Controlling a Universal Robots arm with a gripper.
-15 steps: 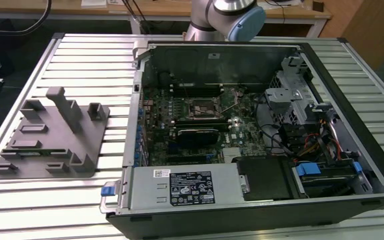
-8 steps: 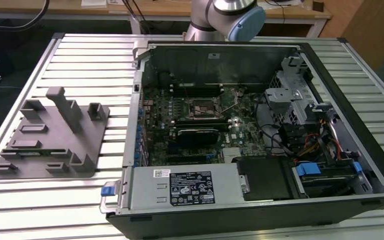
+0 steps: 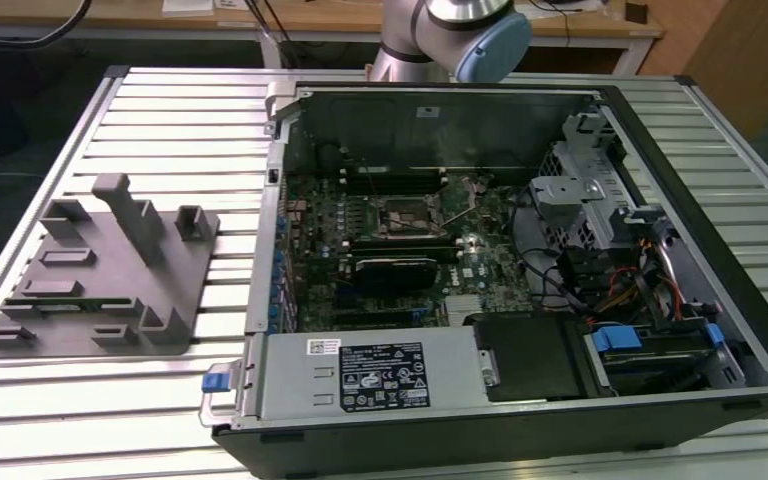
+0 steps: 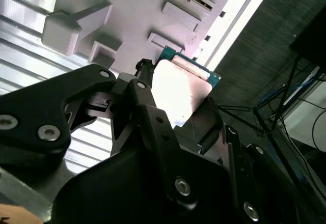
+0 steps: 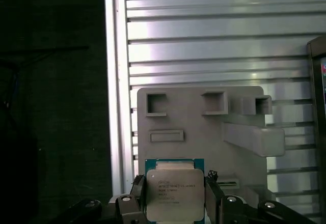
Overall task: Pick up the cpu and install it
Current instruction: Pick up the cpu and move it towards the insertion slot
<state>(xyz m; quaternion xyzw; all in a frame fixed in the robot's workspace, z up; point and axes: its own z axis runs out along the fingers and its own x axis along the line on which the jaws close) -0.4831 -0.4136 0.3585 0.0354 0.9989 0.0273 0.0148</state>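
Exterior view: high, angled down over computer case (image 3: 438, 125) and grey holder (image 3: 104, 270). Wrist views: close, sharing that holder.

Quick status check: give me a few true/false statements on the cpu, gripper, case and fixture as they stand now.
1. The gripper is shut on the cpu. True.
2. The cpu sits in the socket. False: the gripper holds it, with the grey fixture behind it in both wrist views.
3. The case is open, with its board showing. True.
4. The fixture lies inside the case. False: it lies on the slatted table, to the exterior view's left of the case.
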